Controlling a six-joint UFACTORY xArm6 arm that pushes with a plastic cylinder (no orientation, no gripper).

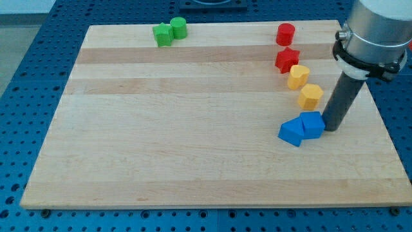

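My tip (331, 128) rests on the board at the view's right, right against the right side of a blue block (313, 124). A second blue block (291, 132), wedge-like, touches that one on its left. Just above them lies a yellow hexagonal block (311, 96), and a yellow heart-shaped block (297, 76) sits above that. A red star block (287, 60) and a red cylinder (285, 33) continue the column toward the view's top.
Two green blocks, a star-shaped one (163, 35) and a cylinder (178, 28), touch each other near the top left of the wooden board (193, 148). The arm's grey body (373, 32) hangs over the top right corner.
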